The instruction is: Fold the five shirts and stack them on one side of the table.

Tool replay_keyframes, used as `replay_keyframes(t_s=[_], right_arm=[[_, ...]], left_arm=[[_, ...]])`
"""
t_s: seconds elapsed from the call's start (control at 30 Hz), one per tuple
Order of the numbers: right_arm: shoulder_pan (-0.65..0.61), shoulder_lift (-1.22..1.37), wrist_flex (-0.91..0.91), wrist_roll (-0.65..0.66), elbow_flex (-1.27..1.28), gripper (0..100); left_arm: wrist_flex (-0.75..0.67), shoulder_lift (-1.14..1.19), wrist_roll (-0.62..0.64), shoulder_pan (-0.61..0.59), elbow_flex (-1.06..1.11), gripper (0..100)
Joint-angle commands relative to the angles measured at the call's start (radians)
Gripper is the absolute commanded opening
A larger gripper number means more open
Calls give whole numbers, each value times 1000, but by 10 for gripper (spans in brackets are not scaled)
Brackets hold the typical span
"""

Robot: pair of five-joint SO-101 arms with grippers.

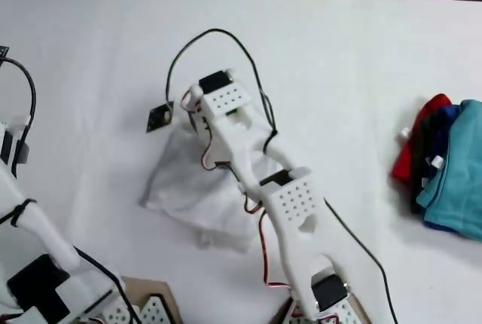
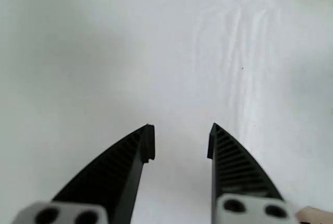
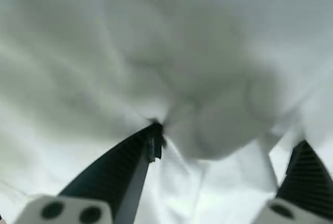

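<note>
The right arm, in the middle of the frame, is white plastic with two panels of small holes and black motor blocks; red wires and a black cable run along it. The left arm, at lower left, is white too. The left gripper and the right gripper have black ribbed fingers on white bases.

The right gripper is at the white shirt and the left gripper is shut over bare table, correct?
No: the left gripper is open, jaws apart, as the left wrist view shows. The rest holds: the right gripper is at the white shirt.
</note>
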Motion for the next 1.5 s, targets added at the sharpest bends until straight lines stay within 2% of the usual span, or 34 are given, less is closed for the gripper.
replay_keyframes(t_s=[0.0,0.03,0.07,0.13,0.2,0.5,0.73,0.93,1.1,1.47], right_arm=[[-5,39,31,9,5,146],[-2,39,31,5,5,52],[2,39,31,2,5,1],[13,35,31,2,3,57],[19,30,31,2,2,18],[25,28,30,-6,-97,23],[131,28,31,-97,-433,22],[234,-31,33,-207,-539,21],[285,-174,35,-276,-462,21],[450,-696,33,-311,5,21]], left_arm=[[9,-11,-3,-9,-47,189],[9,-11,-3,-9,-47,189],[9,-11,-3,-9,-48,189],[9,-11,-2,-9,-51,189],[8,-11,-2,-9,-51,189],[2,-11,-2,-9,-48,189],[-14,-9,-2,-9,-47,189],[-41,-3,0,-5,-44,189],[-71,-2,0,6,-44,189],[-100,-2,15,57,-30,189]])
